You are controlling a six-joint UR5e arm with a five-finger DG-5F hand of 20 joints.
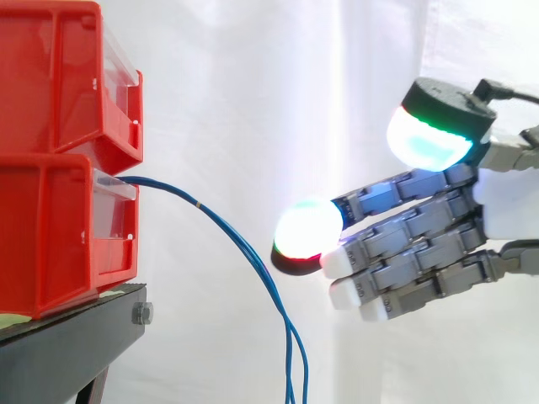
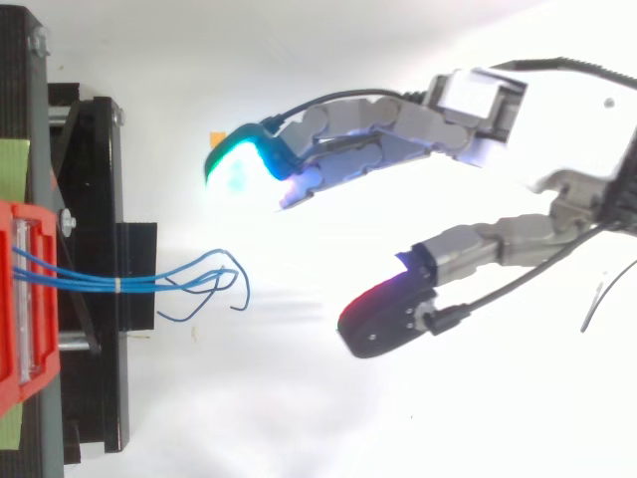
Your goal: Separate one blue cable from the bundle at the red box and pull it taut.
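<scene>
— How far along was the job at that moment?

— Barely begun, I'd judge. The hand (image 1: 421,252) hung in the air to the right of the blue cables (image 1: 177,194), well apart from them, fingers stretched out wide toward the red box (image 1: 50,227) and the thumb held away. It gripped nothing.

— And the cables?

— They came out of the front of the lower red box as one bundle, pinched by a small band (image 2: 117,286) just past the black stand (image 1: 67,337). From there they sagged down in a loose arc. No strand was lifted out, none was taut. Reaching in, picking one out and pulling were all left to do.

— Anything you couldn't make out?

— From the side, the cables ran off the bottom edge, so their lower ends were cut off. From above, the loose ends (image 2: 214,284) curled over each other, and I couldn't count the strands. Where they were fixed inside the box was hidden too
</scene>
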